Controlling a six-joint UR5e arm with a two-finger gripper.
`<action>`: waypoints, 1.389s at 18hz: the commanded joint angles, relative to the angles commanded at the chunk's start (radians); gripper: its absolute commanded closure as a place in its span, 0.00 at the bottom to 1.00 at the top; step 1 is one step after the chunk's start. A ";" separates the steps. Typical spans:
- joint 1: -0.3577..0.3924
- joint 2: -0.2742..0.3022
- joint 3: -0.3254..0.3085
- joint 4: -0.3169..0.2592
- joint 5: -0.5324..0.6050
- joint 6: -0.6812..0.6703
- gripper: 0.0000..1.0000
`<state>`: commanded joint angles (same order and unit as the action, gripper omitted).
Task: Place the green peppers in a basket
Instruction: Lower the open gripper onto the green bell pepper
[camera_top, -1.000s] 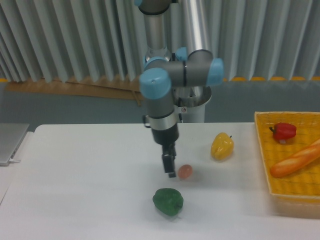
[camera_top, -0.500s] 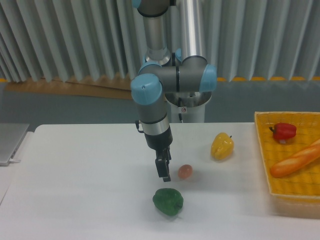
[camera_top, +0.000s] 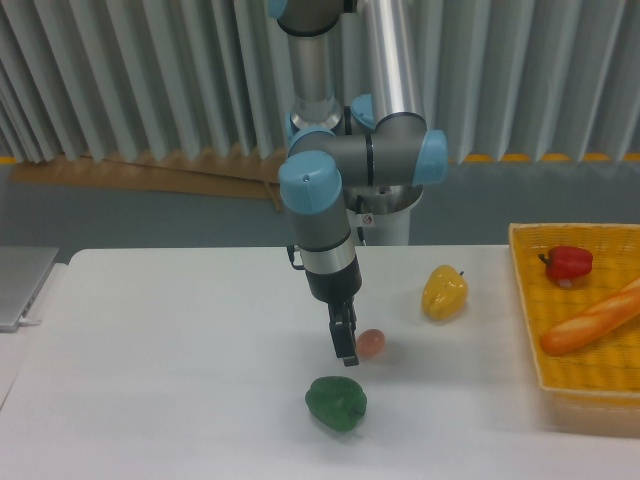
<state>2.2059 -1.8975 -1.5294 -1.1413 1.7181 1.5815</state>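
A glossy dark-green pepper (camera_top: 336, 403) lies on the white table near the front edge, a little right of centre. My gripper (camera_top: 347, 355) hangs well above and slightly behind it, pointing down, not touching it. From this side angle its fingers overlap into one dark shape, so their spacing is hidden. Nothing is held. The yellow woven basket (camera_top: 527, 300) sits at the right edge of the table, far from the green pepper.
A yellow pepper (camera_top: 444, 292) stands between the arm and the basket. A small pinkish round object (camera_top: 371, 343) lies on the table, well below the gripper. Inside the basket are a red pepper (camera_top: 567, 264) and a bread loaf (camera_top: 592, 320). A grey laptop (camera_top: 20, 285) sits at the left edge.
The gripper swung left half a second ago, then came back right and slightly lower, ending high above the table. The peppers have not moved.
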 joint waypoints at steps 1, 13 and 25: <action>0.000 0.002 0.000 0.002 -0.002 -0.002 0.00; -0.012 -0.015 -0.005 0.003 0.008 -0.005 0.00; -0.097 -0.143 0.087 0.058 0.098 -0.006 0.00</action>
<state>2.1093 -2.0401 -1.4420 -1.0830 1.8162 1.5754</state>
